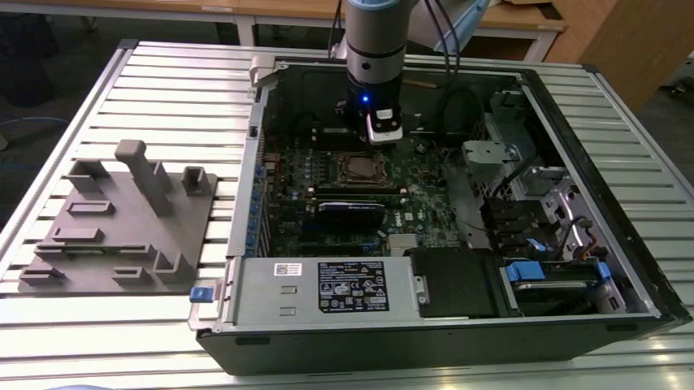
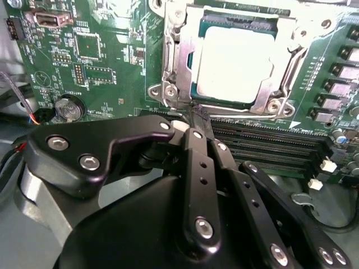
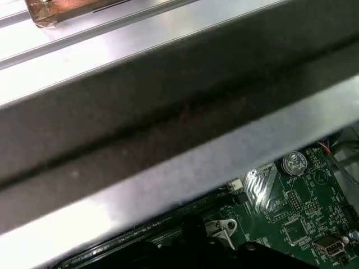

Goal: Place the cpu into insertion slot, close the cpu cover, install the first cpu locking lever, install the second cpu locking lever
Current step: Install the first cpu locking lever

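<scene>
The cpu [image 2: 235,64] lies flat in the insertion slot [image 1: 363,168], its pale metal top showing through the cut-out of the cpu cover [image 2: 180,61], which lies down over it. My gripper [image 2: 197,115] is shut, its black fingertips together right at the socket's edge beside a corner screw, with nothing visible between them. In the exterior view the gripper [image 1: 385,136] hangs inside the open computer case just behind the socket. I cannot make out how the locking levers stand.
Long black memory slots [image 2: 263,143] run beside the socket, and a coin battery [image 2: 68,107] sits on the green board. A black expansion card [image 1: 349,209] lies in front of the socket. The case wall [image 3: 168,112] is close. A grey fixture [image 1: 119,227] stands at the exterior view's left.
</scene>
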`<state>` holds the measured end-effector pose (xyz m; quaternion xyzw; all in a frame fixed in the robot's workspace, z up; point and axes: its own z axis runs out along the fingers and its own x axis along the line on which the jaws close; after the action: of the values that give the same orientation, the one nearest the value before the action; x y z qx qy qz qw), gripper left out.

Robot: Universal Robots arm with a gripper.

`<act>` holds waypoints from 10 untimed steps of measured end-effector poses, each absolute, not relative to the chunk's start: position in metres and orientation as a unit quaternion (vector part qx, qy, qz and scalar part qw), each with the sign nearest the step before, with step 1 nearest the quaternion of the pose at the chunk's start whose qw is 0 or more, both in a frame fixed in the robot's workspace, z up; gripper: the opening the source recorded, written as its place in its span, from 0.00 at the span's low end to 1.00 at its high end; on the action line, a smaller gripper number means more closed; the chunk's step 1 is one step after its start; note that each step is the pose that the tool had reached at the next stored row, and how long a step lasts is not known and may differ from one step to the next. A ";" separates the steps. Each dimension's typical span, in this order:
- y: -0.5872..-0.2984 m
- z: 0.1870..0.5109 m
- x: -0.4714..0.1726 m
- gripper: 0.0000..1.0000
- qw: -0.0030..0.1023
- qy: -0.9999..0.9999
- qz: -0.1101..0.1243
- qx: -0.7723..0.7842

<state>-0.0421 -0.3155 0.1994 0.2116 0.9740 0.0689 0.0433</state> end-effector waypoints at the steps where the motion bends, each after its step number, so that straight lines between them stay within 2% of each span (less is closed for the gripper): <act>1: -0.315 0.203 -0.042 0.10 0.043 0.974 0.069 0.212; 10: -0.310 0.206 -0.043 0.10 0.044 0.974 0.069 0.212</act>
<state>-0.0427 -0.3099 0.2060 0.2116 0.9740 0.0690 0.0436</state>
